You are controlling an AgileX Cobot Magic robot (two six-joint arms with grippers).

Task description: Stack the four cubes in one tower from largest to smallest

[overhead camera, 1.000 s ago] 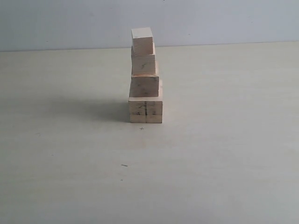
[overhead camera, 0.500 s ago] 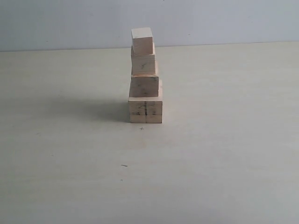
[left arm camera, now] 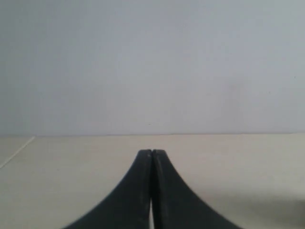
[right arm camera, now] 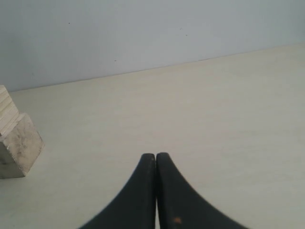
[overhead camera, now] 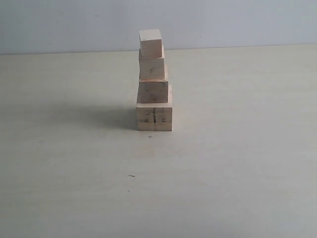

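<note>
The tower (overhead camera: 153, 82) stands in the exterior view on the pale table (overhead camera: 237, 163), a single column of four pale wooden cubes. The largest cube (overhead camera: 154, 118), with a dark line on its front, is the base. Above it sit the second cube (overhead camera: 153, 91), the third cube (overhead camera: 152, 68) and the smallest cube (overhead camera: 151, 43). Neither gripper shows in the exterior view. My left gripper (left arm camera: 151, 153) is shut on nothing over bare table. My right gripper (right arm camera: 156, 156) is also shut and empty; the tower's lower cubes (right arm camera: 16, 143) sit at the edge of its view, well apart from it.
A pale grey wall (overhead camera: 237, 22) backs the table along its far edge. Small dark specks (overhead camera: 131, 175) mark the tabletop in front of the tower. The tower's shadow (overhead camera: 94, 116) falls to its left.
</note>
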